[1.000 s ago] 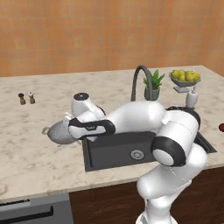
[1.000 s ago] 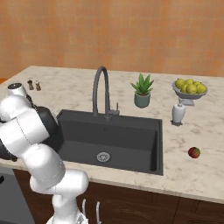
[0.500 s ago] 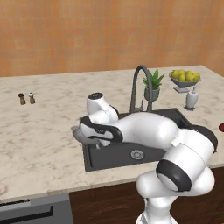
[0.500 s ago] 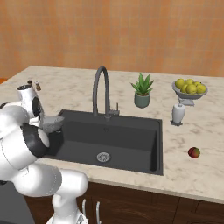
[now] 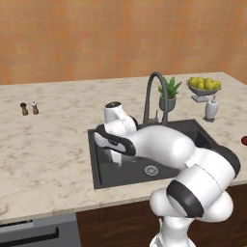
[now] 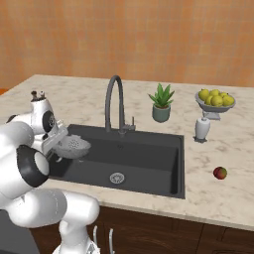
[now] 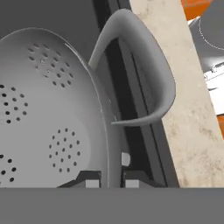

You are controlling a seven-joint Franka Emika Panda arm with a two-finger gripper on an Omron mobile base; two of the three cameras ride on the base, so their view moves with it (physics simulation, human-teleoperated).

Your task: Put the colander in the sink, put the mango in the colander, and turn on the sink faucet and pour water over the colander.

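The gripper (image 7: 108, 178) grasps the colander (image 6: 72, 147) by its rim, one finger on each side of the thin metal wall beside a loop handle (image 7: 144, 70). The colander hangs inside the sink (image 6: 149, 163), at the basin's left end. The mango (image 6: 220, 172) lies on the worktop (image 6: 223, 198) right of the sink, well apart from it. The sink faucet (image 6: 115, 104) stands at the basin's back edge.
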